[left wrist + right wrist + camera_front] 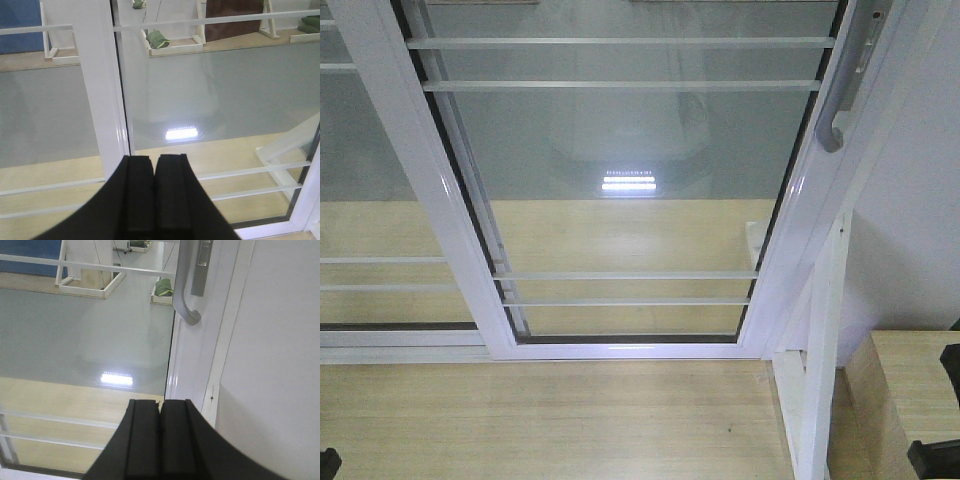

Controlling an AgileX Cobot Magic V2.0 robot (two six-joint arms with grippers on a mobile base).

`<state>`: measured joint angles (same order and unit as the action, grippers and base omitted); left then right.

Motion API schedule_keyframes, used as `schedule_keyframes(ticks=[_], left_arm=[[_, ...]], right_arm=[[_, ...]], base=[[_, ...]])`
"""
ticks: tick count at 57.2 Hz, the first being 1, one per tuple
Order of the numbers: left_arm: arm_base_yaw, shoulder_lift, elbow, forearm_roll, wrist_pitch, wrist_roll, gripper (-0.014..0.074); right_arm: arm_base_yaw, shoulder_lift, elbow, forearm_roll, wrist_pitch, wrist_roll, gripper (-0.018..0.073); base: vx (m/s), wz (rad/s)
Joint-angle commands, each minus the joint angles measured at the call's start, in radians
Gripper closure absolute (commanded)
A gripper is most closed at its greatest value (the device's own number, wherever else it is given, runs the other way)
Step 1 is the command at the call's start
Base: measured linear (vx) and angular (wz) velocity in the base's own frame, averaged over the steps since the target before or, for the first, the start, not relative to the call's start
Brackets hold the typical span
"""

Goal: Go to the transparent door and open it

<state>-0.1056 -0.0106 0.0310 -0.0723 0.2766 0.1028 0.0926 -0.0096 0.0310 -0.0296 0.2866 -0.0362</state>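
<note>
Approach about done: glass door point(620, 180) right ahead, seemingly shut against wall point(920, 200). Untouched handle point(182, 290) seen above right claw point(160, 440), clenched, empty; left claw point(155, 200) likewise. Next, probably: right claw opened, raised to handle, door slid left.

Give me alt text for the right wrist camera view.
The right end effector, shut and empty, sits low in frame facing the transparent door, whose curved grey pull handle hangs above it on the white stile. Glass with a bright light reflection lies left; a white wall fills the right.
</note>
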Motion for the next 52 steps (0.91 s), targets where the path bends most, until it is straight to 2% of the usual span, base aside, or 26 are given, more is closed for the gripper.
schedule_keyframes(ticks=[1,52], left_arm=[[-0.005,-0.015,0.008,-0.005,-0.078,-0.007,0.0599],[-0.005,-0.014,0.008,-0.005,-0.078,-0.006,0.0599]], right_arm=[[-0.002,-0.016,0.003,-0.002,-0.082,-0.008,0.0561],[-0.002,-0.012,0.003,-0.002,-0.083,-0.008,0.0561]], base=[[0.13,-0.02],[0.05,-0.01]])
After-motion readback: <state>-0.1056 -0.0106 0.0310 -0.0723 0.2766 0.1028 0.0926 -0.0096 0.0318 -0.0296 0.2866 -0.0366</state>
